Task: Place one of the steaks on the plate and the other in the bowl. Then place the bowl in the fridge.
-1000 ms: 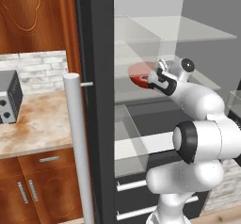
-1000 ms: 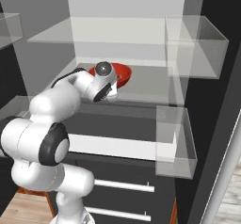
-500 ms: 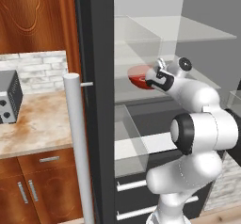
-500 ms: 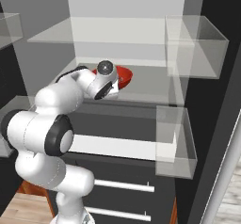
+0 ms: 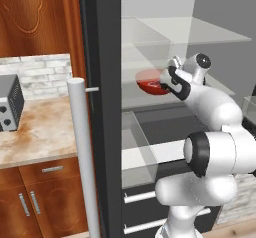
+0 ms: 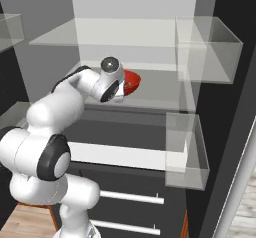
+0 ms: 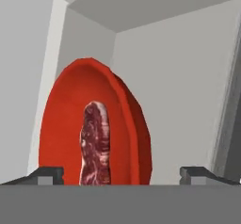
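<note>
The red bowl (image 5: pixel 149 84) rests on a glass shelf (image 6: pixel 155 99) in the middle of the open fridge (image 5: pixel 107 57). One steak (image 7: pixel 95 143), dark red with pale marbling, lies inside the bowl (image 7: pixel 61 124). My gripper (image 5: pixel 168 82) is just at the bowl's near rim, and its jaws stand wide open with nothing between them. In the hand view my gripper (image 7: pixel 122 173) has its left tip over the bowl and its right tip outside it. From the right, the hand covers part of the bowl (image 6: pixel 132 80). The plate is out of view.
The fridge door's silver bar handle (image 5: pixel 83 147) stands close at the left. Clear door bins (image 6: pixel 202 49) hang at the right. Glass shelves lie above and below the bowl, with drawers (image 6: pixel 131 198) at the bottom. A grey appliance (image 5: pixel 10 104) sits on the stone counter (image 5: pixel 42 132).
The jaws went from shut at the bowl's rim to wide open, letting the bowl go. The bowl stays on the shelf, and the hand has shifted slightly.
</note>
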